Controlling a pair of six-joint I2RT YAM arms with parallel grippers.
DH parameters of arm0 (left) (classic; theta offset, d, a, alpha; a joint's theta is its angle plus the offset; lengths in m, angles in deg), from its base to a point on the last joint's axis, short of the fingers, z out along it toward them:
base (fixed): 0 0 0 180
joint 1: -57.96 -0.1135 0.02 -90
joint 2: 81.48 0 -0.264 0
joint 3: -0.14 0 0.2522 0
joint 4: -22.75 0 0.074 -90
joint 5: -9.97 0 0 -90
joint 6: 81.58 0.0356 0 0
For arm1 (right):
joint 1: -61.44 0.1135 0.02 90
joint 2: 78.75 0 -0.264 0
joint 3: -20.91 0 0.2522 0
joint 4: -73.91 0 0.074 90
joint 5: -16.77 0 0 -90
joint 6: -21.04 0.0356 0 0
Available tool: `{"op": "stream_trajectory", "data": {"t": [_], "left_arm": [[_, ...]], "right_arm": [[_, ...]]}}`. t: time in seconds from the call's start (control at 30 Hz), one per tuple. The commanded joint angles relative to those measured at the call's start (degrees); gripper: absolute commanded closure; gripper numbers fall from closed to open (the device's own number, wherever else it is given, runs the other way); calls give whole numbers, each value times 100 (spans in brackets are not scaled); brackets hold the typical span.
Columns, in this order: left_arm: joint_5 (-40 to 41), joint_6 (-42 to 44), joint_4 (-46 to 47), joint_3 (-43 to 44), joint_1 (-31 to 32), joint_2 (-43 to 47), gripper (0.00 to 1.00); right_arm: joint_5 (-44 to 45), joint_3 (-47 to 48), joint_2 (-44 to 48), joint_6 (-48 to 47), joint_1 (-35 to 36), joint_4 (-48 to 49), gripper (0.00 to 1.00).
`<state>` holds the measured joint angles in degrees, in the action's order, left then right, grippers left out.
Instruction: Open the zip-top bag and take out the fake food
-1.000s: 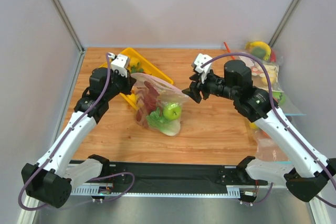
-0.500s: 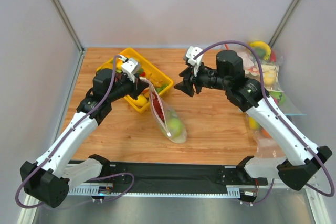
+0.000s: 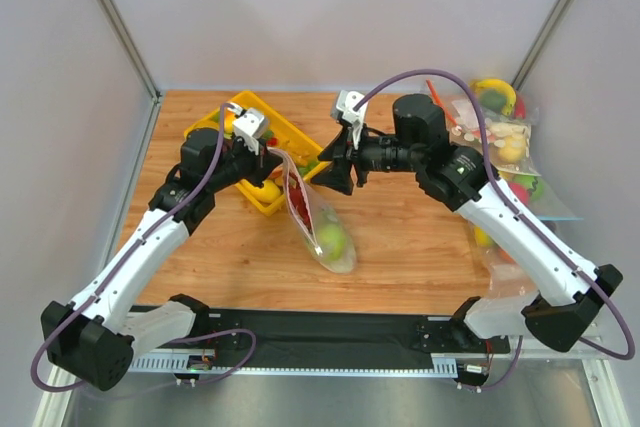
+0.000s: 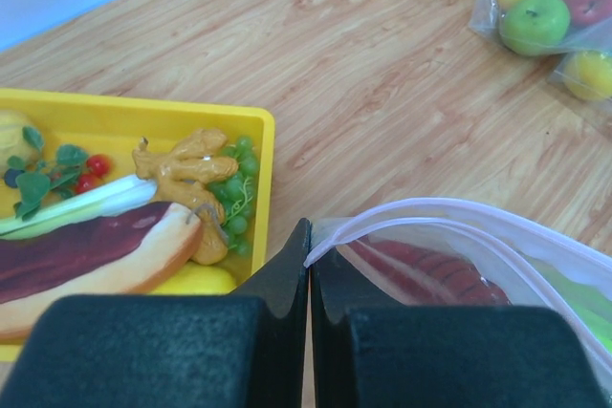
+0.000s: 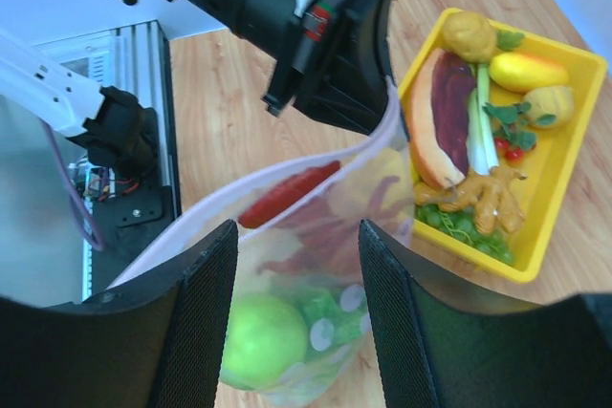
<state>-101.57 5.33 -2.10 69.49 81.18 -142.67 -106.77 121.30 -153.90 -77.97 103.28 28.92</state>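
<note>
The clear zip-top bag point(image 3: 322, 227) hangs edge-on over the table, its pale zip strip point(image 4: 449, 228) parted into an open mouth. My left gripper point(image 3: 270, 152) is shut on the strip's corner; in the left wrist view its jaws point(image 4: 310, 241) pinch the plastic. Inside lie the red lobster point(image 5: 287, 196), a round green fruit point(image 5: 260, 341) and the green-and-white lettuce point(image 5: 337, 317). My right gripper point(image 3: 327, 174) stands open just right of the bag's top. In its wrist view the bag shows between its fingers point(image 5: 298, 308); whether they touch it I cannot tell.
A yellow tray point(image 3: 262, 104) of toy food, among it a hot dog point(image 4: 105, 246) and green grapes point(image 4: 234, 203), sits behind the bag. Several other clear bags of toy fruit point(image 3: 500, 137) are piled along the right wall.
The bag, slumped wide on the table a second ago, now hangs narrow from the left gripper, which shifted right. The right gripper has moved left, up to the bag's top.
</note>
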Motion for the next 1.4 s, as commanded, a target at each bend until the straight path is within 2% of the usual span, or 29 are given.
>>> {"op": "stream_trajectory", "data": {"t": [0.0, 0.17, 0.5, 0.8, 1.07, 1.2, 1.37], "left_arm": [[150, 116, -24, 276, 33, -69, 100], [334, 142, -121, 294, 77, -51, 100], [405, 169, -192, 312, 130, 19, 100], [422, 195, -218, 338, 191, 81, 100], [546, 204, -253, 329, 226, 168, 100], [607, 186, -262, 321, 227, 177, 100], [686, 134, -262, 347, 235, 134, 100]], "right_arm": [[-4, 397, -218, 251, 253, -199, 45], [251, 583, -552, 225, 544, -428, 46], [848, 1022, -1089, 269, 632, -929, 50], [972, 1593, -1598, 198, 755, -1596, 62], [1130, 1972, -2029, 225, 790, -2124, 79], [1227, 2051, -2117, 260, 808, -2186, 100], [1218, 1832, -2021, 409, 790, -1906, 100]]}}
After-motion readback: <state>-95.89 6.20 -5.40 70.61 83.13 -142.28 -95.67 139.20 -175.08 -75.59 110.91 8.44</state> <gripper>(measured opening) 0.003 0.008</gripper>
